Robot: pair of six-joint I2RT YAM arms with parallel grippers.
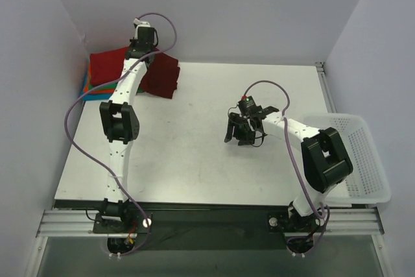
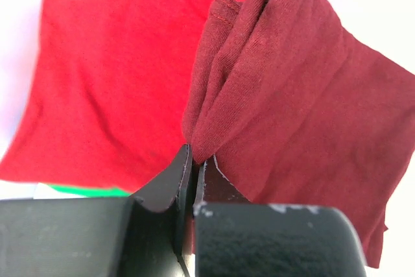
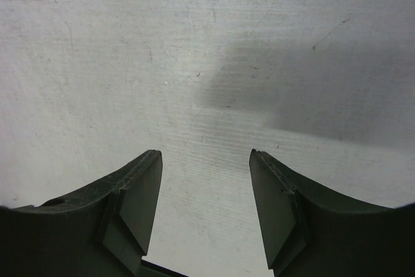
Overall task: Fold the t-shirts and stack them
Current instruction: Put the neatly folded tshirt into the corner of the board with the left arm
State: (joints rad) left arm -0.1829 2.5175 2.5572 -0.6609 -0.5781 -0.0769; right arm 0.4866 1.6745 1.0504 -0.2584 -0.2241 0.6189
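Note:
The folded dark maroon t-shirt [image 1: 161, 77] hangs partly over a stack at the far left corner, whose top is a bright red t-shirt [image 1: 106, 64]; orange, green and blue edges [image 1: 86, 84] show below it. My left gripper [image 1: 140, 51] is shut on the maroon shirt's edge [image 2: 285, 108] above the red shirt [image 2: 104, 89]; a green strip [image 2: 84, 191] shows beneath. My right gripper [image 1: 241, 131] is open and empty over bare table [image 3: 206, 95] at mid right.
A white mesh plastic basket [image 1: 363, 160] stands at the table's right edge. Walls close in the back and left sides. The table [image 1: 194, 147] is white.

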